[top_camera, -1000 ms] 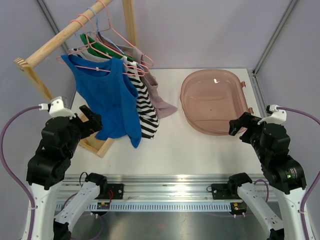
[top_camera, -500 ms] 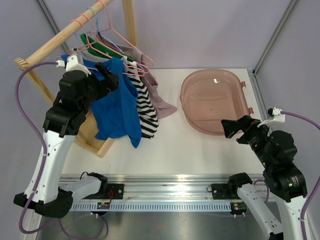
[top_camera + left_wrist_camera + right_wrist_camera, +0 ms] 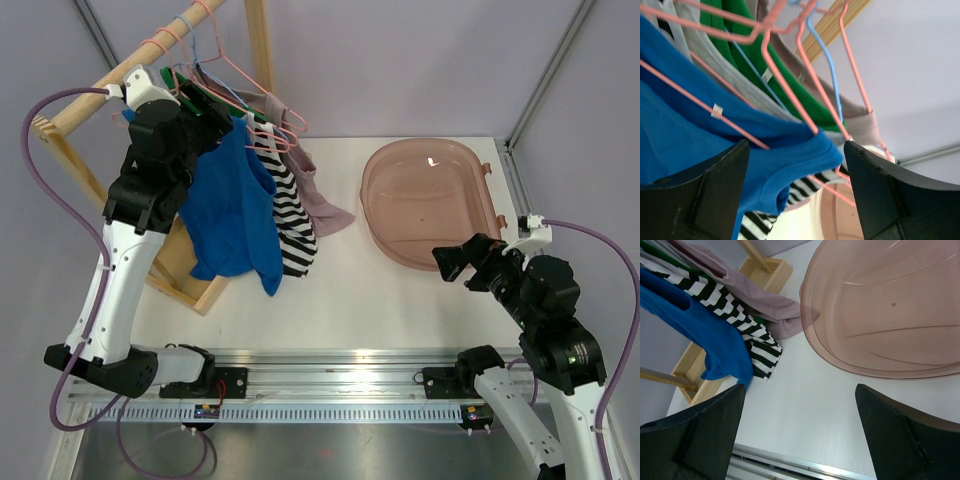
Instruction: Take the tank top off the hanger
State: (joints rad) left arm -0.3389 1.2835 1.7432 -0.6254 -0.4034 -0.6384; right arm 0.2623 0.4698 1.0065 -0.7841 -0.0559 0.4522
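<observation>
Left wrist: tank top (image 3: 675,130) shoulder between parted left tool (image 3: 796,148)

Bright, even overhead light fills all three views, which are mostly sharp. A small white glare spot sits on the pink tub (image 3: 430,205). Faint soft shadows lie on the white table (image 3: 345,305) beneath the hanging clothes (image 3: 240,200). Close to the wrist cameras, the left fingers (image 3: 710,195) and right fingers (image 3: 700,432) look dark and slightly blurred.

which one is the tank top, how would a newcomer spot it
Start at the wooden rack on the table's left side, where several garments hang in a row. The tank top is the nearest one, on a pink hanger. It is the only solid bright blue piece, beside a black-and-white striped garment.
</observation>
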